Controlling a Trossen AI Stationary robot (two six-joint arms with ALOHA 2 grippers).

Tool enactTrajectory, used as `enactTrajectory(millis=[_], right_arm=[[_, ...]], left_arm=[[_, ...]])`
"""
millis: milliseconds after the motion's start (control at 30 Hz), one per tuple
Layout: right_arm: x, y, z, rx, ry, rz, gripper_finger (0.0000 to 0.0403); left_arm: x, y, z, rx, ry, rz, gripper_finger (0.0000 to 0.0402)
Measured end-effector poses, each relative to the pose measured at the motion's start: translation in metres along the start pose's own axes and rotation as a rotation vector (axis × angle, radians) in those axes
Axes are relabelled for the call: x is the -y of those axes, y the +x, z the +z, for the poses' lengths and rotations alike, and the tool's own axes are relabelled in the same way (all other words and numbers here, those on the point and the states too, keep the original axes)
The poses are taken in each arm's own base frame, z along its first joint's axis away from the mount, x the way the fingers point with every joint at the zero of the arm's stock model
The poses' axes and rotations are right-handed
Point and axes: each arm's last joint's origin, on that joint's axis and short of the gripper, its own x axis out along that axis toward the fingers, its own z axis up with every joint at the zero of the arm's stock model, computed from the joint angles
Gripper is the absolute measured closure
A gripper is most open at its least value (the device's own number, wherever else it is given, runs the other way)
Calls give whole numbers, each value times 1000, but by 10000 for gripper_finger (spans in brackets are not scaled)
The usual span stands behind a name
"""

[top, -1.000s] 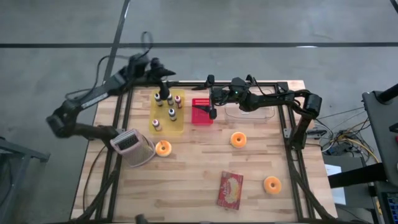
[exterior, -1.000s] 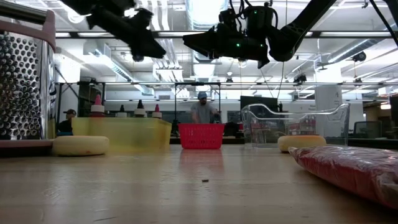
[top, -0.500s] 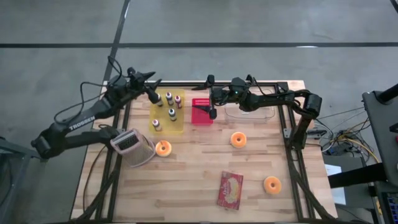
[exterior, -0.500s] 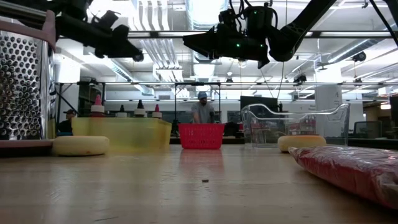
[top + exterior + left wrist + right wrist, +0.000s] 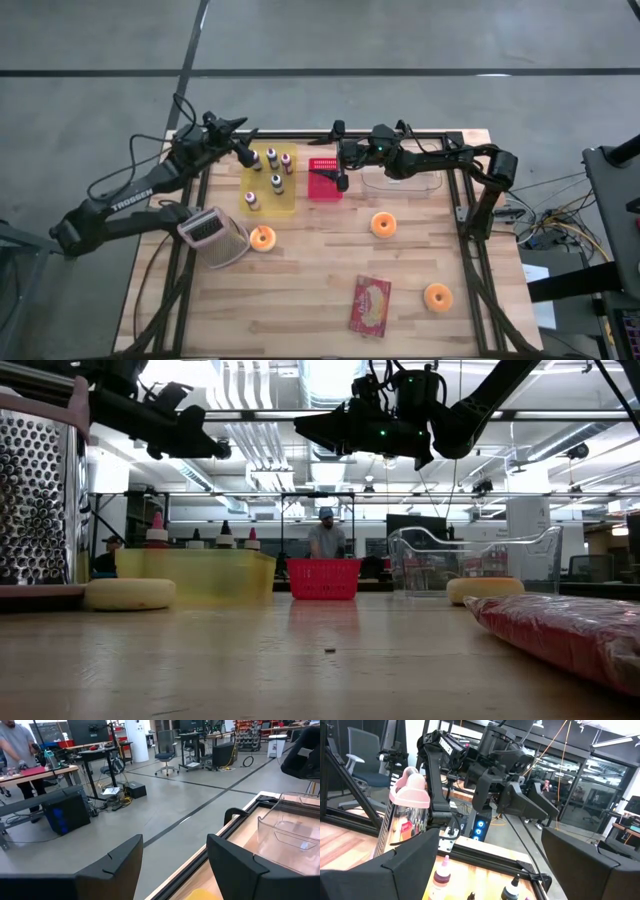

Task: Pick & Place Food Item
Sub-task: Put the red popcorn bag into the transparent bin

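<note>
The left claw [image 5: 243,155] hangs in the air over the far left corner of the yellow tray [image 5: 270,184], its two fingers [image 5: 120,865] spread apart with nothing between them. The right claw [image 5: 340,180] hovers over the red basket [image 5: 325,178], which sits just beside the yellow tray; its fingers [image 5: 410,855] are also held wide apart and empty.

Inside the yellow tray stand several small bottles [image 5: 273,170], upright and close together. On the other side of the red basket from the tray lies a clear plastic bin [image 5: 402,181], partly under the right arm. In the low view the tray [image 5: 195,576], basket [image 5: 323,578] and bin [image 5: 470,560] line up along the far edge of the wooden surface [image 5: 300,290].

The food items lie apart from both claws. One orange donut [image 5: 263,238] rests on the surface just in front of the yellow tray, touching or nearly touching the metal grater [image 5: 212,236] with its pink top. A second donut [image 5: 382,224] lies in front of the clear bin, well away from the tray. A third donut [image 5: 437,296] sits near the front right corner, and a red snack packet [image 5: 369,305] lies flat beside it, toward the middle of the surface.

A person [image 5: 326,538] stands in the room behind the red basket.
</note>
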Motion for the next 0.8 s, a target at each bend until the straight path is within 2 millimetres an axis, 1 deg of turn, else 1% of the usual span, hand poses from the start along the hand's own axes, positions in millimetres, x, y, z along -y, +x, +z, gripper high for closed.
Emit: enactTrajectory(millis=[233, 567, 800], right_arm=[[0, 0, 0, 0, 0, 0, 62], [0, 0, 0, 0, 0, 0, 53], [0, 0, 0, 0, 1, 0, 60]], left_arm=[[0, 0, -2, -23, 1, -3, 179], [0, 0, -3, -29, 2, -4, 179], [0, 0, -3, -29, 3, -4, 179]])
